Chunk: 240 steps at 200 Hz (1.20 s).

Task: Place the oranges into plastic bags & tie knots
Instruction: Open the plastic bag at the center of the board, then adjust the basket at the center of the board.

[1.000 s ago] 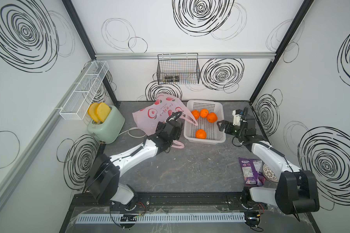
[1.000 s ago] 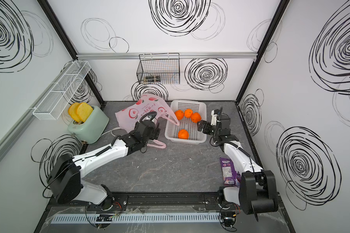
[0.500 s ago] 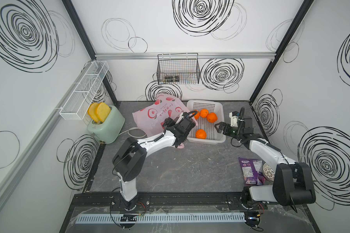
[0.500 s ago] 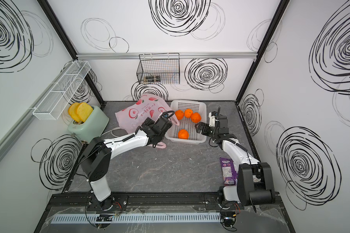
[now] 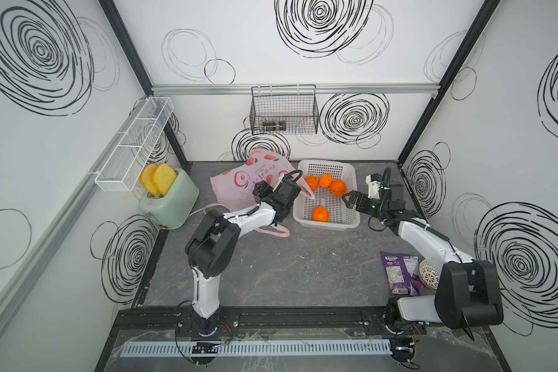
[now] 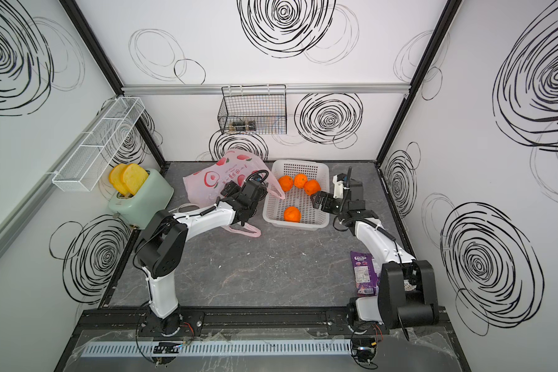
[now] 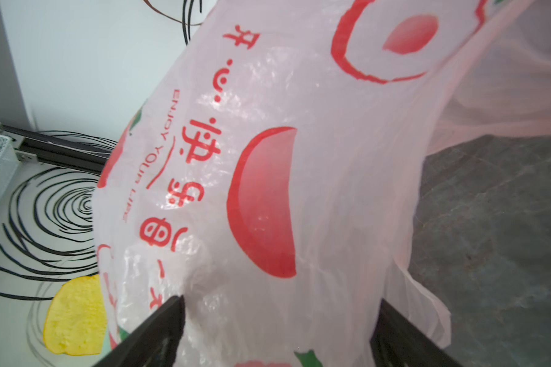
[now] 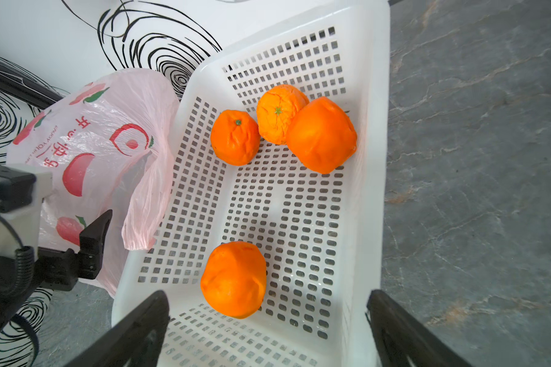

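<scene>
A thin translucent pink plastic bag printed with red peach shapes (image 5: 239, 180) lies puffed up at the back of the grey marbled worktop (image 5: 303, 273), just beside a white perforated plastic basket (image 5: 335, 209). One loop handle of the bag (image 5: 307, 192) drapes over the basket's near side rim; the other loop handle (image 5: 273, 230) lies loose on the worktop under the left arm, so the handles are untied.

All four small bright-orange oranges sit inside the basket: three clustered and touching near its back end (image 8: 235, 142) (image 8: 279, 111) (image 8: 322, 138), and one alone nearer the front (image 8: 233, 279).

The left gripper (image 5: 264, 191) is pushed up against the bag. In the left wrist view its black fingers (image 7: 169, 321) stand wide apart with the bag's film bulging between them; whether they press it I cannot tell.

The right gripper (image 5: 350, 199) hovers above the basket's right edge, fingers (image 8: 147, 324) spread wide and holding nothing, the lone orange showing between them
</scene>
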{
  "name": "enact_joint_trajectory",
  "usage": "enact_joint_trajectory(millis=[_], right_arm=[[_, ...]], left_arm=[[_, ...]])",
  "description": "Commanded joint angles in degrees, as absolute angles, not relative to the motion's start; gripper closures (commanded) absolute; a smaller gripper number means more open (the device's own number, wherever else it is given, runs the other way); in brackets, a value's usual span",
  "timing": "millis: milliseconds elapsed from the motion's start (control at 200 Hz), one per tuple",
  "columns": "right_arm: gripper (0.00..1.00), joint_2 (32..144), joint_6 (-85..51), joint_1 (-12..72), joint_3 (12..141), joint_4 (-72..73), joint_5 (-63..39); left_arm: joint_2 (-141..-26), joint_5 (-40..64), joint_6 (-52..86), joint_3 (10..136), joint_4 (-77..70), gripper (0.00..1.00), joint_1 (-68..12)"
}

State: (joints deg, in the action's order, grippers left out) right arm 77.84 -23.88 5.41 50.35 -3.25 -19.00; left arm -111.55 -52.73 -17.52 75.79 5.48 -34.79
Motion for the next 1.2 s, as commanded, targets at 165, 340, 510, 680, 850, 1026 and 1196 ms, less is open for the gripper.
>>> enact_joint_trajectory(millis=[165, 340, 510, 680, 850, 1026, 1196], right_arm=[[0.02, 79.65, -24.69, 6.06, 52.86, -4.87, -17.36], [0.05, 82.05, -24.44, 6.49, 54.18, -7.98, -14.62], [0.06, 83.91, -22.51, 6.48, 57.28, -13.81, -7.19], [0.20, 87.65, -19.47, 6.08, 61.59, -17.62, -3.15], [0.44, 94.81, -16.89, 5.80, 66.52, -19.01, -7.75], [0.49, 101.15, -13.42, 5.56, 72.54, -24.01, -1.93], [0.52, 101.79, -12.26, 3.77, 73.19, -23.47, -1.83]], left_arm=[[-111.30, -50.42, -20.35, 76.82, 3.59, 0.64, -34.56], [-109.72, -48.44, -17.88, 77.42, 6.03, 1.00, -33.77], [-106.30, -40.62, -11.74, 78.01, 11.77, 1.00, -32.71], [-97.28, -29.59, -2.88, 74.82, 16.95, 1.00, -30.83], [-88.81, -15.23, 3.65, 72.45, 21.22, 1.00, -25.58], [-82.98, -4.54, 6.43, 70.86, 22.88, 1.00, -22.59], [-82.61, -0.62, 10.21, 69.77, 24.72, 1.00, -22.93]])
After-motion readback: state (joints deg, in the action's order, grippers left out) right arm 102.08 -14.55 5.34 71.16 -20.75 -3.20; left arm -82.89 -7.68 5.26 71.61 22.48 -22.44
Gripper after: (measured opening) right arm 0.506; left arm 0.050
